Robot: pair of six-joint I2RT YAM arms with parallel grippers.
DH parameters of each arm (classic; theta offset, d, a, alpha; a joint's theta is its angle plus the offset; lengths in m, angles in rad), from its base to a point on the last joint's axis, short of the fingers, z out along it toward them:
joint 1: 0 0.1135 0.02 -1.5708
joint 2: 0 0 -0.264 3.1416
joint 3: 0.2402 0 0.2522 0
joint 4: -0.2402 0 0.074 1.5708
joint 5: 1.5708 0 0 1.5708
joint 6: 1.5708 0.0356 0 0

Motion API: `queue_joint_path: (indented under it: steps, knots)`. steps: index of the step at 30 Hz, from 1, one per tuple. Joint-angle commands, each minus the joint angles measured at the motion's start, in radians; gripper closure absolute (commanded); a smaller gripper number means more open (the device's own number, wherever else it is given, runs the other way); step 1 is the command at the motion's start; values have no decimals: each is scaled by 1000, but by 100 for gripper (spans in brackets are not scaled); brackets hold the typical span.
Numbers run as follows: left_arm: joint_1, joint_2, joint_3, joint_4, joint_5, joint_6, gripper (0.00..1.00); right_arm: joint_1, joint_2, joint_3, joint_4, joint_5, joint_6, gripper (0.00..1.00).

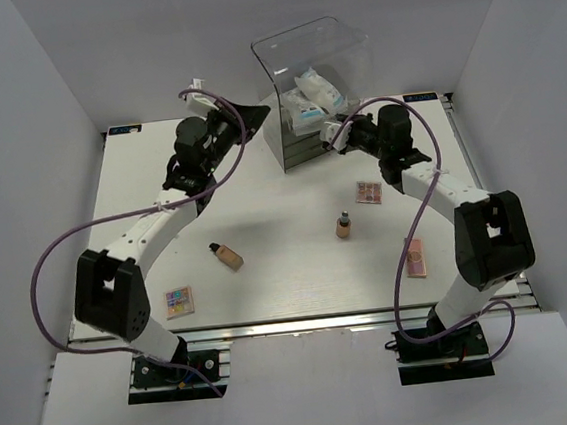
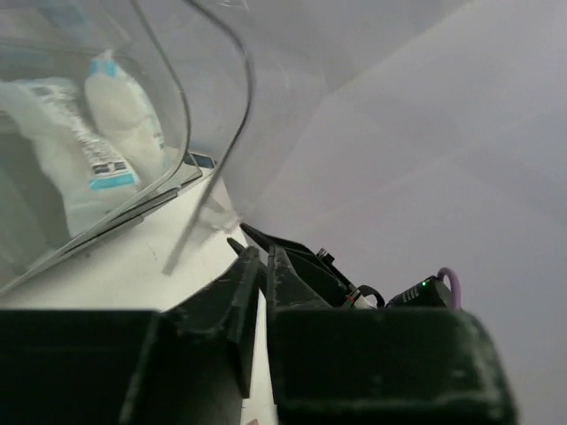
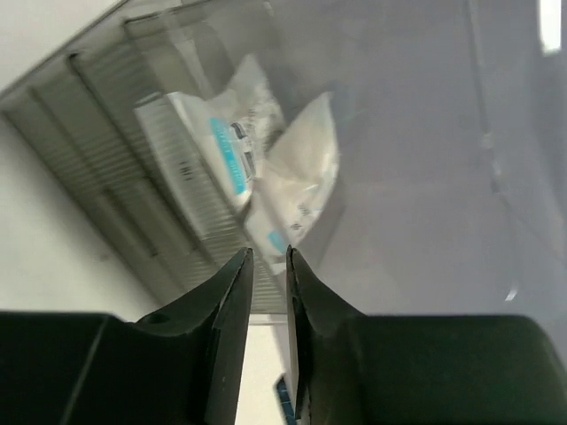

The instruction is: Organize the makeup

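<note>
**Packets are in the organizer; palettes and bottles are loose on the surface**

- Surface [image 1: 261, 189]: white. It carries everything that isn't sorted yet.
- Clear acrylic drawer organizer [image 1: 292, 146]: stands at the far edge, centre-right. Open bin on top, drawers below. I judge it to be the destination, which is why both my arms are moving near it.
- Left gripper [image 2: 262, 257]: close by the organizer's left wall, tips pointing along it. Jaws nearly together, nothing between them.
- Right gripper [image 3: 267, 257]: just off the organizer's right side, facing the drawer fronts. Narrow slit, also empty. Neither gripper is carrying anything, so my read is I'm between picks or lining up on a drawer. Can't tell which.
- White packets with blue print [image 1: 312, 94]: two, leaning together in the top bin. They're bulky and soft, so the open bin suits them better than a flat drawer.
- Palettes: three flat ones.
  - Nearest palette [image 1: 368, 191]: just in front of my right gripper. Probably the easiest next pick.
  - Pink palette [image 1: 414, 257]: beside my right forearm.
  - Multicolour palette [image 1: 179, 301]: near my left base, well away from the organizer.
- Tan bottles: two, mid-surface.
  - Upright bottle [image 1: 343, 226]: right of centre.
  - Tipped bottle [image 1: 225, 255]: lying on its side to the left. It may roll when gripped.

Progress estimate: under half done.
</note>
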Motion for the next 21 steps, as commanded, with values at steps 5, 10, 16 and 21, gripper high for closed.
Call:
queue_joint_path:
  steps: [5,10,16,21]
  knots:
    - [5,-134,-111,-166,-101,136,78,-10,-38,29,-202,-51,234,52]
    - [5,-122,-136,-138,-49,128,42,-36,64,181,-352,-20,623,32]
    - [6,-105,-189,-46,-20,84,41,-90,139,218,-323,-144,957,33]
    - [6,-99,-228,-11,-16,56,42,-81,137,151,-260,-161,679,41]
